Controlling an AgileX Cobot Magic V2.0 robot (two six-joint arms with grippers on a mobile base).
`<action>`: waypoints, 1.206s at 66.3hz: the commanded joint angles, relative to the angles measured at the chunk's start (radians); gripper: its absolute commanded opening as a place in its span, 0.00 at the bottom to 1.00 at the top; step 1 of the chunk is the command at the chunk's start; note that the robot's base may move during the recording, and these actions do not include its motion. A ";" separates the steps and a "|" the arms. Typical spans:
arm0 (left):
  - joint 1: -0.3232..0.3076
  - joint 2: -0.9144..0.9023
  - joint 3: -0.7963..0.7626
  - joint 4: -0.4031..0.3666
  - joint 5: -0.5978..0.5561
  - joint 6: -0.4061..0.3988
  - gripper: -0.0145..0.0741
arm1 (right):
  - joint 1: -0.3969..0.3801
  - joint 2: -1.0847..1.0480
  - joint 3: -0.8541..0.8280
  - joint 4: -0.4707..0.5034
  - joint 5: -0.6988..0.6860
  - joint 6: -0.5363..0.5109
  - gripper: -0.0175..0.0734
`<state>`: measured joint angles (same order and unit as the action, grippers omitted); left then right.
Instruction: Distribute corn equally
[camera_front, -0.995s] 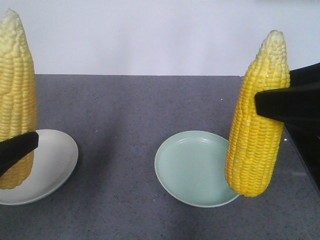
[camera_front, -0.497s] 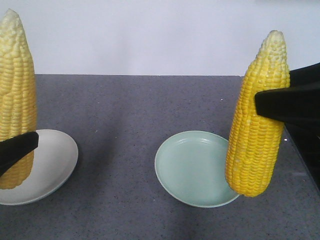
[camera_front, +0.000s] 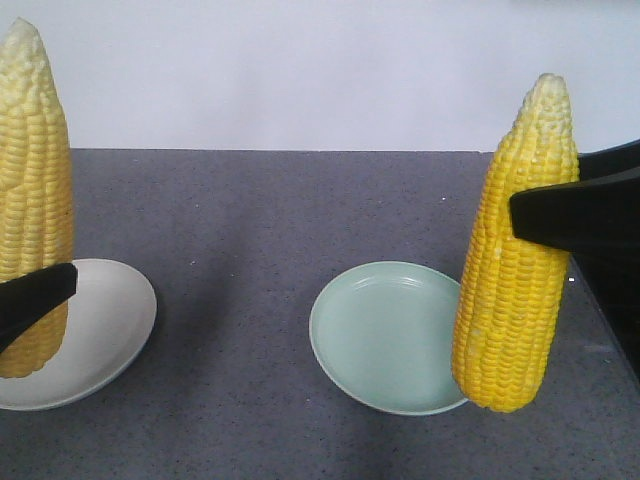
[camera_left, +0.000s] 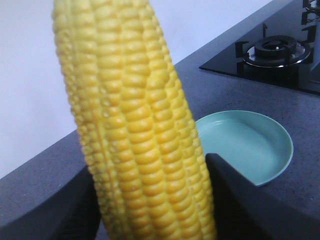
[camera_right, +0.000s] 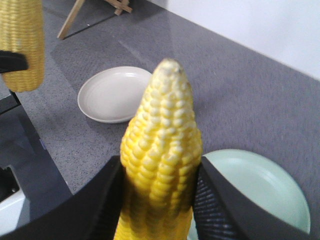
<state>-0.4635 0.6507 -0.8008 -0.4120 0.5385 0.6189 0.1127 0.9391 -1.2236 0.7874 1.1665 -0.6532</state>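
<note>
Right gripper (camera_right: 160, 200) clamps one corn cob (camera_front: 515, 250) upright, its blunt end hanging just over the near rim of the green plate (camera_front: 385, 335) below (pale tip up). Left gripper (camera_left: 150, 200) likewise grips the other cob (camera_front: 33, 190) upright, above the white plate (camera_front: 105, 320).

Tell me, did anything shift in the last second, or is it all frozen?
The corn on the right, held upright by the right hand, sank slightly toward the green plate. The left hand keeps its corn upright over the white plate, unchanged. Both plates stayed put, with nothing in them.
</note>
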 joint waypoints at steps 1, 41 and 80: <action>0.003 -0.001 -0.024 -0.023 -0.070 -0.002 0.53 | -0.007 0.049 -0.026 -0.056 -0.044 0.131 0.42; 0.003 -0.001 -0.024 -0.023 -0.070 -0.002 0.53 | 0.027 0.521 -0.281 -0.256 0.098 0.385 0.42; 0.003 -0.001 -0.024 -0.023 -0.070 -0.002 0.53 | 0.165 0.869 -0.464 -0.454 0.120 0.607 0.44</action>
<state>-0.4635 0.6507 -0.8008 -0.4120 0.5385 0.6189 0.2784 1.8210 -1.6551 0.3123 1.2457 -0.0507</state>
